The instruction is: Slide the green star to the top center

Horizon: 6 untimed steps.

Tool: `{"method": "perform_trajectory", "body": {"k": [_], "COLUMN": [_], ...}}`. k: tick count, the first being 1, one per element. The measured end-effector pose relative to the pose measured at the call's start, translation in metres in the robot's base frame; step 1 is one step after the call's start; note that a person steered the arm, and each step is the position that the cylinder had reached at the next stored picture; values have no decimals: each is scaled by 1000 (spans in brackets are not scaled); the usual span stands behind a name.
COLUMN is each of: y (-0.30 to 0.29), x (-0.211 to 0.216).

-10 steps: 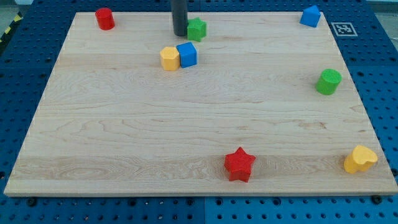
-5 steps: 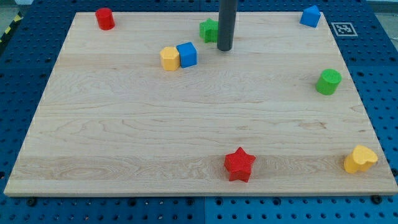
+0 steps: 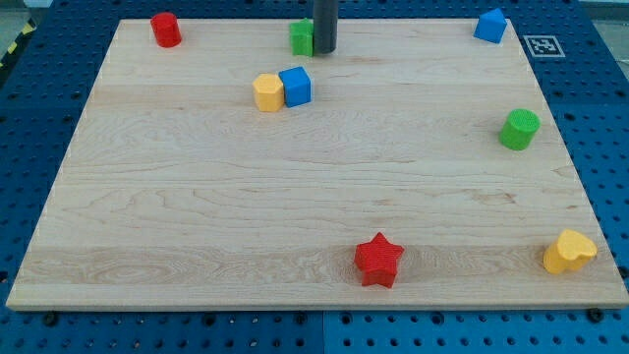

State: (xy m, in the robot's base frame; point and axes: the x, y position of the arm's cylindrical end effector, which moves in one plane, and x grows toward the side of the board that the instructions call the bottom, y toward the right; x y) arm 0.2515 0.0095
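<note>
The green star (image 3: 301, 37) sits near the top edge of the wooden board (image 3: 197, 197), close to its middle and partly hidden behind the rod. My tip (image 3: 324, 50) stands right against the star's right side. Only the star's left part shows.
A yellow block (image 3: 267, 92) and a blue cube (image 3: 295, 86) touch each other below the star. A red cylinder (image 3: 165, 29) is top left, a blue block (image 3: 490, 25) top right. A green cylinder (image 3: 518, 129) is at the right, a red star (image 3: 378, 260) bottom centre, a yellow block (image 3: 569, 252) bottom right.
My tip passed from the star's left to its right and then moved up-left against it. The star went right, then back left and a little up.
</note>
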Motion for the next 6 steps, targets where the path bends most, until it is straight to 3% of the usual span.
{"method": "perform_trajectory", "body": {"k": [2, 3, 5, 6], "y": [13, -18, -91, -69], "x": [32, 36, 27, 5]}}
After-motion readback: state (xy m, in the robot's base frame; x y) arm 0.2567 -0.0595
